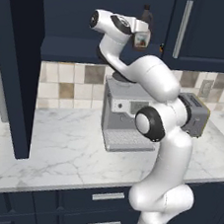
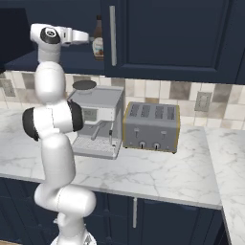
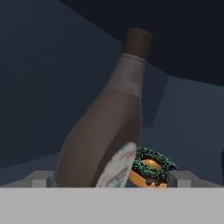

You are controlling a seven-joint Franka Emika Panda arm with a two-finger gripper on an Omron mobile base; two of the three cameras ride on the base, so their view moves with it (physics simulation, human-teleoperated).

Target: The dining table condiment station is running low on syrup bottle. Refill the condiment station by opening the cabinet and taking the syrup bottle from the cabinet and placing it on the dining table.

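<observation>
Marble counter (image 1: 55, 147) lies nearest, under the white arm, with a coffee machine (image 2: 95, 127) and a toaster (image 2: 152, 127) against the tiled wall. Above them the cabinet (image 1: 72, 49) stands open, its door (image 1: 18, 62) swung out to the left. The gripper (image 1: 143, 36) reaches onto the shelf with its jaws spread wide on either side of the syrup bottle (image 3: 105, 135) — nothing is pinched yet, as far as I can judge. The bottle sits on the shelf just in front of the hand; it looks tilted in the hand view, though that may be the camera's roll. A sprinkled doughnut (image 3: 151, 168) lies just behind it.

So the opening is done; gripping, lifting out and carrying to the dining table remain. The bottle's base and the fingertips are cut off at the bottom of the hand view — contact is hard to make out.
</observation>
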